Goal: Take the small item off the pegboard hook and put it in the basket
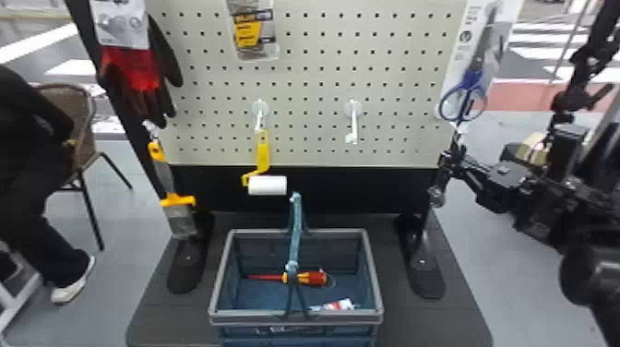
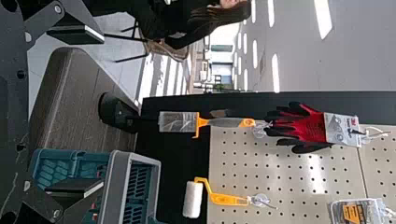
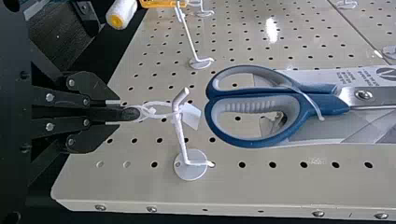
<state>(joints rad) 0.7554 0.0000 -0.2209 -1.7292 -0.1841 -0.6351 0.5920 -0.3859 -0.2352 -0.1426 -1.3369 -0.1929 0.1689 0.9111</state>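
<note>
Right wrist view: the right gripper (image 3: 115, 113) is closed and empty beside the small item (image 3: 130, 113). The item's white loop (image 3: 159, 102) is at the hook (image 3: 181, 135), near the upturned tip, beside a white tag (image 3: 192, 116). Status, as judged: grasp incomplete; removal from the hook incomplete; placement outstanding.

Head view: the basket (image 1: 258, 318) stands in front of the pegboard (image 1: 313, 134), toward the robot. It contains a screwdriver (image 1: 313, 278) and a red-and-white packet (image 1: 340, 304). The basket's handle (image 1: 296, 228) stands up across the opening.

Left wrist view: the left gripper (image 2: 100, 111) is empty, its fingers wide apart.

Remaining steps, as judged:
1. Grasp the item and draw the loop outward past the tip.
2. Carry the item above the basket.
3. Lower it clear of the handle and release.

Caution: the loop may catch on the upturned tip.
</note>
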